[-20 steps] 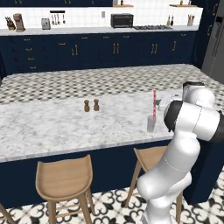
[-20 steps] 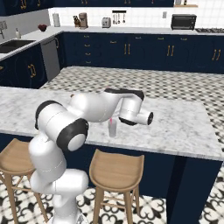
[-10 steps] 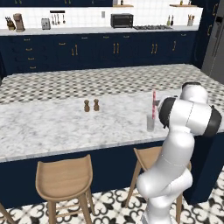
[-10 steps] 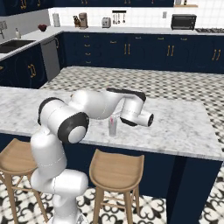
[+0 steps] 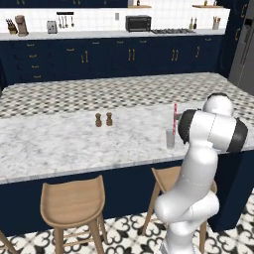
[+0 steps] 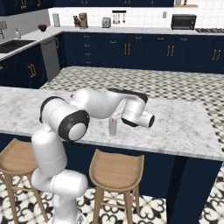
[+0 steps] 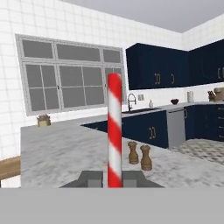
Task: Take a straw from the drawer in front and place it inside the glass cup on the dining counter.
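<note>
A navy-cabinet kitchen with white tile walls surrounds the long marble dining counter (image 5: 74,144), the bench for this job, with wooden stools (image 5: 74,206) tucked along its near side. In the hand view the fingers (image 7: 111,178) are pressed in on either side of the straw (image 7: 114,131), pinching it near its middle so that it stands upright along the hand. From the left base view the straw (image 5: 174,118) rises straight above the glass cup (image 5: 170,139), which stands near the right end of the bench just beside the arm's elbow; its lower end seems to be at or inside the cup's mouth, though how deep it sits cannot be told. The right base view shows the glass cup (image 6: 113,126) just left of the wrist. The step in hand looks like the final lowering and release: keep the straw vertical, bring it down until it reaches the bottom, then spread the fingers and lift straight up so that the light cup is not tipped. The straw is a thin rod with red and pale stripes, clearly taller than the clear tumbler. Two brown shakers (image 5: 103,119) stand well apart to the left.
</note>
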Robot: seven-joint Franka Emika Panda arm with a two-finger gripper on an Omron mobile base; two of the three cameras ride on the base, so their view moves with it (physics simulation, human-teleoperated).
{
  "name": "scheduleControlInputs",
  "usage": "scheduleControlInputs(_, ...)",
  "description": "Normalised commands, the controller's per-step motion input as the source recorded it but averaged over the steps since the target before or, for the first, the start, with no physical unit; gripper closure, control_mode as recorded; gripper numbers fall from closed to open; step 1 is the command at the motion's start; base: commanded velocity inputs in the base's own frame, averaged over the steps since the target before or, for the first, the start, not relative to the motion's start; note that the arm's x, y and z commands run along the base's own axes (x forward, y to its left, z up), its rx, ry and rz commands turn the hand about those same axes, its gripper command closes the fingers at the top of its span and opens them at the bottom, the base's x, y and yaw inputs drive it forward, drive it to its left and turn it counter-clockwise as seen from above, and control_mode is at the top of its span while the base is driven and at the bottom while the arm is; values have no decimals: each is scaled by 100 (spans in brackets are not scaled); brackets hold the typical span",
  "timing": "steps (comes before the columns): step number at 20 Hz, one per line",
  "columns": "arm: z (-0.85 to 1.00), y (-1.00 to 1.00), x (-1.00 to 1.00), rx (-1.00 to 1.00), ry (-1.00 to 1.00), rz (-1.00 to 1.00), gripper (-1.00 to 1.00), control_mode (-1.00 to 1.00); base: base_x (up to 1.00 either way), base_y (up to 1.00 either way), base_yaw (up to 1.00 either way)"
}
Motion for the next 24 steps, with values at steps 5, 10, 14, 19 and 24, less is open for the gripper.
scheduleControlInputs(5, 10, 0, -23, 0, -1, -2, 100, -100, 0, 0, 0)
scheduleControlInputs(10, 35, 0, -12, 0, -1, -3, 100, -100, 0, 0, 0)
scheduleControlInputs(14, 15, 0, 10, 0, 0, -5, 100, -100, 0, 0, 0)
scheduleControlInputs(19, -6, 0, 31, 0, 1, -4, 100, -100, 0, 0, 0)
scheduleControlInputs(24, -25, 0, 26, 0, 2, -3, 100, -100, 0, 0, 0)
